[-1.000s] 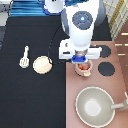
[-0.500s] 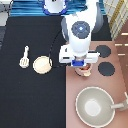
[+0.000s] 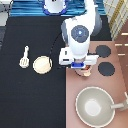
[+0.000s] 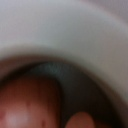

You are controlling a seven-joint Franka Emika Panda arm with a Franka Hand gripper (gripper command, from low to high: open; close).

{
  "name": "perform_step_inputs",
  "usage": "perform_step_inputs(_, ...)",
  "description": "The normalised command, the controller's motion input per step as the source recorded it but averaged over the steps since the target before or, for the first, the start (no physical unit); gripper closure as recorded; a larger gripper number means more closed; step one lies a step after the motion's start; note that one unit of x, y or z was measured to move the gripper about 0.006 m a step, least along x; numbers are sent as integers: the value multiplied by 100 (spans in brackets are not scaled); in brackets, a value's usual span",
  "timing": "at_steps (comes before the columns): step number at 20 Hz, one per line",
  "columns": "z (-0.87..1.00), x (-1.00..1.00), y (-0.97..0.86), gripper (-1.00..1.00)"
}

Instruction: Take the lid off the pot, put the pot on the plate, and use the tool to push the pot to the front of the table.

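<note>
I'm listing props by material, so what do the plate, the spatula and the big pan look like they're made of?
Plate: cream, matte, likely plastic. Tool: off-white, slotted head, probably plastic. Pan: grey-beige, dull, plastic or coated metal, unclear. The claw sits over the pot on the stove.

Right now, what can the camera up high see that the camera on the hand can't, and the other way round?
Only the exterior view shows the whole scene: the tool and the plate lying apart on the black table, the big grey pan, the burners and the robot arm with its claw down on the stove over the pot, which it mostly hides. Only the wrist view shows a very close look at a pale curved rim and a reddish surface below it. Both look at the spot under the claw. The lid shows clearly in neither view.
</note>
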Motion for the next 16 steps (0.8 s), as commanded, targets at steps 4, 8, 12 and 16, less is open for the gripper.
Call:
perform_step_inputs(4,-1,17,0,100)
perform_step_inputs(8,0,16,0,100)
perform_step_inputs(12,0,14,0,100)
perform_step_inputs(16,0,12,0,100)
